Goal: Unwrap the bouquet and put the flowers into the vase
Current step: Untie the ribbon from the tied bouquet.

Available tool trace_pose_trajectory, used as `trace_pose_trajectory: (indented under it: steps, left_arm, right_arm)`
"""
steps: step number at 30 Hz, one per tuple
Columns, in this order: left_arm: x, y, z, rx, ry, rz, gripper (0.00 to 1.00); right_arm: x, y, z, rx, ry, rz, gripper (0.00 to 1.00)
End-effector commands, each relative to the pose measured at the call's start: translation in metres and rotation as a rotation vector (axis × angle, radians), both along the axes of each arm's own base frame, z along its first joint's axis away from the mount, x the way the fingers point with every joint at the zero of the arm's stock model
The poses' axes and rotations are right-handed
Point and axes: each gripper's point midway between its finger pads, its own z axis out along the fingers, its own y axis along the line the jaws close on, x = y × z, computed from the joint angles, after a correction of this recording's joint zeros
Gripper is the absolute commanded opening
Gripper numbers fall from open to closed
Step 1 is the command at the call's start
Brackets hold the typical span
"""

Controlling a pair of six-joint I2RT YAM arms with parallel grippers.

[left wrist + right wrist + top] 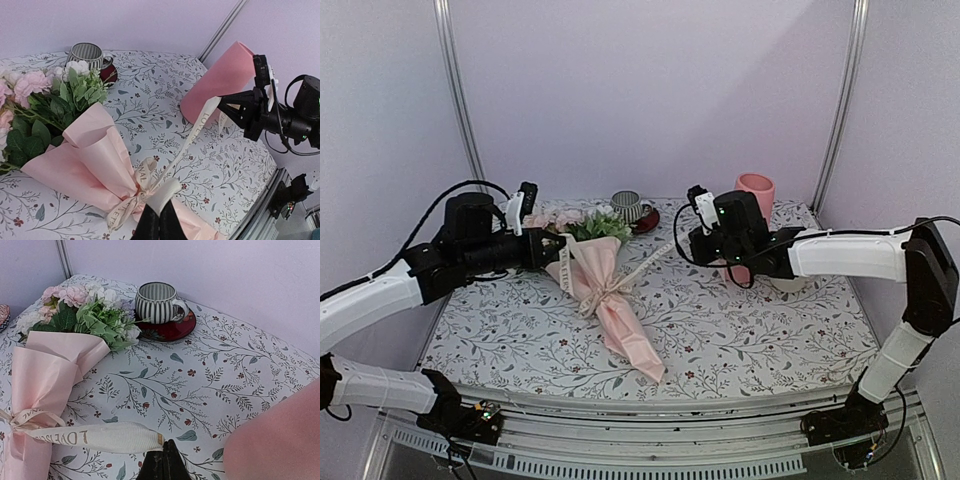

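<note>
Floral tablecloth [720, 330], top view: bouquet [610, 300] lies centre, tied; vase [755, 188] upright, upper right. Left wrist: left gripper [160, 212] pinched shut on ribbon [200, 124] near the knot. Right wrist: right gripper [161, 460] clamped on its free end. You're laying out the ribbon, I'd say; next, let it go.

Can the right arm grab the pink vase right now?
Probably not yet. The vase stands close by, but the right gripper is shut on the ribbon, so it would likely have to let go first.

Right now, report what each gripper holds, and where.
Both pinch the ribbon: left gripper one strand near the bow, right gripper the other tail's tip.
</note>
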Motion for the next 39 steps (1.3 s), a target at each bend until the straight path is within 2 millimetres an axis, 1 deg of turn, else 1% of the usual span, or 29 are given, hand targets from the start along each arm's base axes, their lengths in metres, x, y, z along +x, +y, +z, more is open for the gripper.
trace_pose_trajectory:
  steps: [1, 5, 11, 14, 17, 22, 31, 39]
  left_arm:
    - [0.003, 0.009, 0.021, 0.003, -0.059, 0.029, 0.0]
    - [0.002, 0.012, 0.025, 0.009, -0.069, 0.038, 0.0]
    - [0.0, 0.016, 0.036, 0.006, -0.089, 0.047, 0.0]
    - [-0.001, 0.017, 0.046, -0.003, -0.109, 0.047, 0.0]
    - [-0.002, 0.018, 0.057, -0.011, -0.129, 0.048, 0.0]
    - [-0.003, 0.021, 0.068, -0.005, -0.148, 0.056, 0.0]
    - [-0.006, 0.034, 0.077, 0.014, -0.174, 0.104, 0.0]
    - [-0.011, 0.043, 0.083, 0.018, -0.19, 0.128, 0.0]
  right_arm:
    - [0.002, -0.012, 0.021, 0.016, -0.041, -0.045, 0.02]
    - [0.001, -0.015, 0.033, 0.033, -0.061, -0.053, 0.02]
    - [0.002, -0.027, 0.042, 0.027, -0.091, -0.103, 0.02]
    - [0.002, -0.031, 0.045, 0.026, -0.103, -0.121, 0.02]
    - [0.002, -0.033, 0.043, 0.018, -0.104, -0.13, 0.02]
    - [0.0, -0.04, 0.046, 0.025, -0.112, -0.153, 0.02]
    - [-0.007, -0.059, 0.079, 0.062, -0.182, -0.206, 0.02]
    - [-0.014, -0.073, 0.099, 0.089, -0.226, -0.242, 0.02]
